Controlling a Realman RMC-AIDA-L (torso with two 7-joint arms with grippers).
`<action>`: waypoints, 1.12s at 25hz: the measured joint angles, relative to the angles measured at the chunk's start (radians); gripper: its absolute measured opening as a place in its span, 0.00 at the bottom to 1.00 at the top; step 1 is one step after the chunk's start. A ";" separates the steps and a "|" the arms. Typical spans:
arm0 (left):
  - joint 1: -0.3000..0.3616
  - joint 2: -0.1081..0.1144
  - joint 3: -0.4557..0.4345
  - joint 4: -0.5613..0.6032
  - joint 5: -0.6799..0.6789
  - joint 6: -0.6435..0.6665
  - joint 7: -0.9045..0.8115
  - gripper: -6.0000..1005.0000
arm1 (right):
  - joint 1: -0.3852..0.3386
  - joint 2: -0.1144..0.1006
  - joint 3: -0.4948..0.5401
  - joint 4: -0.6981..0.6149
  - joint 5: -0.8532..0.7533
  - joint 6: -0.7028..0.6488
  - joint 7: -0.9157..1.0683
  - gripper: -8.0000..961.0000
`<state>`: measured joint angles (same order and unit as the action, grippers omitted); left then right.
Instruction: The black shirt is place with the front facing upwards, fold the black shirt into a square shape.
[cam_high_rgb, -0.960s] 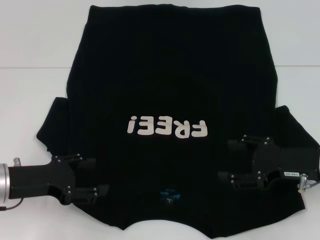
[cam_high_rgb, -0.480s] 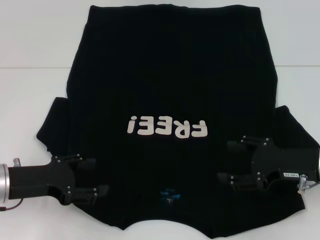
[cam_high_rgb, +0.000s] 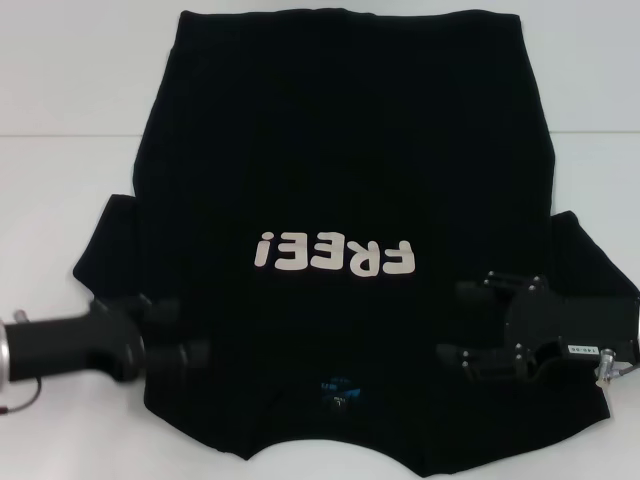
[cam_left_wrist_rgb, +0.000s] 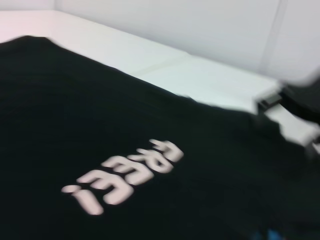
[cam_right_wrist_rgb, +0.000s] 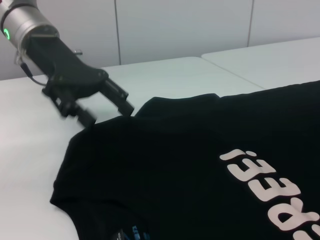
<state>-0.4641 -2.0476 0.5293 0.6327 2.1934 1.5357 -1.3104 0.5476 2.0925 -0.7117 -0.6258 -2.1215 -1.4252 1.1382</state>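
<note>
The black shirt (cam_high_rgb: 340, 170) lies spread flat on the white table (cam_high_rgb: 60, 100), front up. Its white "FREE!" letters (cam_high_rgb: 333, 255) sit mid-cloth and its blue neck label (cam_high_rgb: 338, 390) is near the front edge. The shirt also shows in the left wrist view (cam_left_wrist_rgb: 100, 125) and the right wrist view (cam_right_wrist_rgb: 200, 165). My left gripper (cam_high_rgb: 188, 332) is open over the shirt's left shoulder, beside the left sleeve; it shows in the right wrist view (cam_right_wrist_rgb: 111, 116) with jaws spread just above the cloth. My right gripper (cam_high_rgb: 458, 322) is open over the right shoulder area, holding nothing.
White table surface (cam_high_rgb: 590, 80) lies bare on both sides of the shirt and behind it. A seam in the table (cam_high_rgb: 70, 135) runs across at the left. A pale wall (cam_right_wrist_rgb: 175, 30) stands behind the table.
My left gripper has rolled at the wrist and drawn slightly back toward the left, its fingers now stacked more edge-on over the shoulder. The right gripper and the shirt have not moved.
</note>
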 joint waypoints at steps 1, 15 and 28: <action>-0.004 0.001 -0.029 0.000 0.000 0.000 -0.064 0.83 | 0.000 0.000 0.001 0.000 0.000 0.002 0.002 0.95; -0.037 0.094 -0.123 0.017 0.005 -0.084 -0.796 0.83 | 0.006 0.002 -0.006 0.002 -0.006 0.035 0.041 0.95; -0.075 0.119 -0.085 -0.001 0.118 -0.247 -1.121 0.83 | 0.009 0.003 -0.011 0.003 -0.006 0.060 0.041 0.95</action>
<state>-0.5386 -1.9281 0.4439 0.6319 2.3111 1.2887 -2.4312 0.5566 2.0954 -0.7226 -0.6228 -2.1277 -1.3652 1.1797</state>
